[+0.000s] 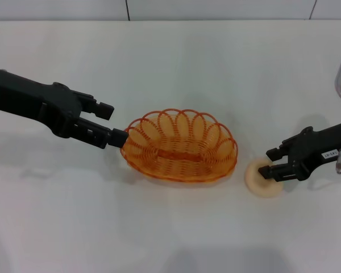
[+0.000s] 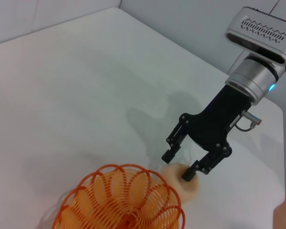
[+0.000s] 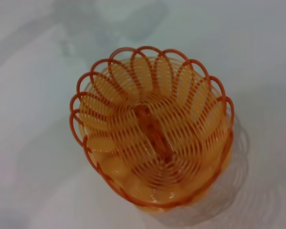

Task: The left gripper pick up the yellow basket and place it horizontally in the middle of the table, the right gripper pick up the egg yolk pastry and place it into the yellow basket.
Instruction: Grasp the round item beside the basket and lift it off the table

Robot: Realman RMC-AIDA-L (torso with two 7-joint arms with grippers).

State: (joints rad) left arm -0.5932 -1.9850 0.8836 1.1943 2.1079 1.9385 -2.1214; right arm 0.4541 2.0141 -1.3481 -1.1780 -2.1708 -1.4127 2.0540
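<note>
Spanning everything, plain white table

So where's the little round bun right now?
In the head view the egg yolk pastry sits on the table, right of the yellow basket, under the right gripper.

White table with yellow basket and egg yolk pastry

Orange-yellow translucent basket, woven wire pattern, looped scalloped rim. Pale cream-beige pastry at its 4 o'clock. Plain white table. Black left gripper; black right gripper, small white label.
</note>
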